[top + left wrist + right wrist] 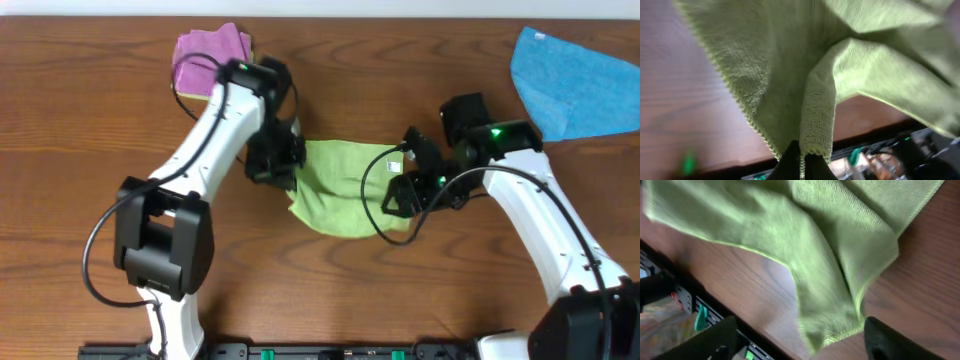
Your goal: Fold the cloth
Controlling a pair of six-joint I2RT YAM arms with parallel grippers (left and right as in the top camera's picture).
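Overhead: the cloth (335,190) lay mid-surface (100,120), between both arms, rumpled. Its long axis ran left to right, from one set of jaws to the other. The left jaws sat at its left edge. The right jaws sat at its right edge by the white tag (393,165), so each arm was nearest its own end. A pink-purple cloth (210,55) and a blue cloth (575,80) lay well apart at the far corners.

Left wrist: the left jaws were closed, pinching the stitched hem. The soft knit terry hung in folds above the wood-grain surface.

Right wrist: the right jaws stood wide apart, gripping nothing. The fingers (890,340) flanked a limp green corner that drooped towards the surface. The view was a bit blurred. I judged the next fold depended on that right corner.
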